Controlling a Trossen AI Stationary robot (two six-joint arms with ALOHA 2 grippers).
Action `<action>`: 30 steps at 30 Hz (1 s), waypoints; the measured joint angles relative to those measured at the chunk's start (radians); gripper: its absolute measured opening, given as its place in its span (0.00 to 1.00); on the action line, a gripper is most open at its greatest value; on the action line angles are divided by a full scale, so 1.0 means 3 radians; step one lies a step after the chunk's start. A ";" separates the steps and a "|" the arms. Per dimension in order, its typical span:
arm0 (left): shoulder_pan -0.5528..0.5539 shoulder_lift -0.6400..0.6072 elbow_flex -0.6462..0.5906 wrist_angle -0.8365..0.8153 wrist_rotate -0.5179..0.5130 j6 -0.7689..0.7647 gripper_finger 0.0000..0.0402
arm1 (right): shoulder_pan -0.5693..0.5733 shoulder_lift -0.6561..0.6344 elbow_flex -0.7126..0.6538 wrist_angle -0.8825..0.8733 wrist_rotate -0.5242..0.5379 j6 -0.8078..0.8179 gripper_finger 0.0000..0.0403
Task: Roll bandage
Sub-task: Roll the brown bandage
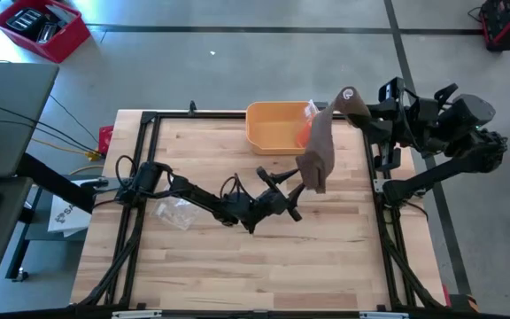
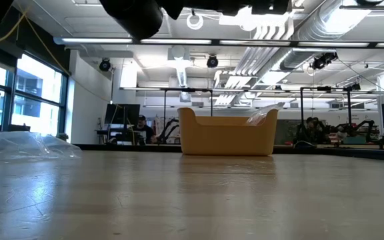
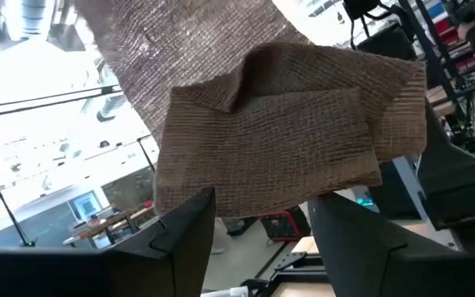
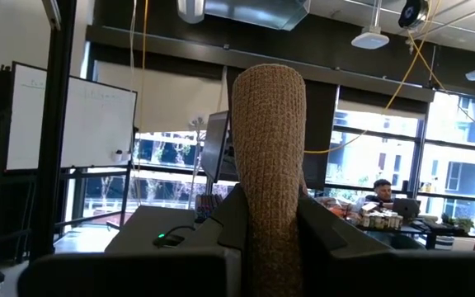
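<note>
A brown woven bandage (image 1: 319, 146) hangs in the air above the table's far right part, clear of the wood. Its upper end is at my right gripper (image 1: 359, 106), which is shut on it and shows in its wrist view as (image 4: 270, 198). The lower end (image 3: 279, 140) is folded over on itself. My left gripper (image 1: 295, 188) is open just beside that end. In the left wrist view its two fingers (image 3: 192, 239) stand apart under the fold's lower edge. My right gripper pinches the bandage strip (image 4: 270, 177) between its two fingers, near the strip's upper end. A stretch of the strip sticks out past the fingertips. The rest hangs below the gripper, slack and clear of the table. My left gripper may touch the fold's lower edge (image 3: 262, 206): I cannot tell.
A yellow bin (image 1: 277, 126) stands at the table's far edge, just left of the hanging bandage, with something orange and clear inside. A crumpled clear plastic bag (image 1: 175, 213) lies on the wood near the left arm's base. Bare wood (image 1: 264, 266) fills the near half.
</note>
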 joint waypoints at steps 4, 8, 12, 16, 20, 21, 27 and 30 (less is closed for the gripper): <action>-0.0046 0.0000 0.0000 0.0000 -0.0090 0.0049 0.46 | 0.0000 0.0000 0.0000 -0.0003 0.0000 0.0000 0.10; -0.0072 0.0000 0.0000 0.0000 -0.0094 0.0104 0.46 | 0.0000 0.0001 0.0000 -0.0008 0.0000 0.0000 0.10; -0.0091 0.0000 0.0000 -0.0001 -0.0074 0.0106 0.46 | 0.0000 0.0001 -0.0001 -0.0013 0.0000 0.0000 0.10; -0.0117 0.0000 0.0001 -0.0001 -0.0023 0.0107 0.46 | 0.0000 0.0001 -0.0001 -0.0014 0.0000 0.0000 0.10; -0.0124 0.0000 0.0003 -0.0002 0.0013 0.0097 0.45 | 0.0000 0.0001 0.0000 -0.0017 0.0000 0.0000 0.10; -0.0124 0.0000 0.0003 -0.0002 0.0025 0.0075 0.44 | 0.0000 0.0001 0.0000 -0.0018 0.0000 0.0000 0.10; -0.0097 0.0000 0.0025 -0.0008 0.0078 -0.0081 0.23 | 0.0000 0.0001 -0.0001 -0.0029 0.0000 0.0000 0.10; -0.0095 0.0000 0.0038 -0.0003 0.0078 -0.0097 0.06 | 0.0000 0.0001 -0.0001 -0.0029 0.0000 0.0001 0.10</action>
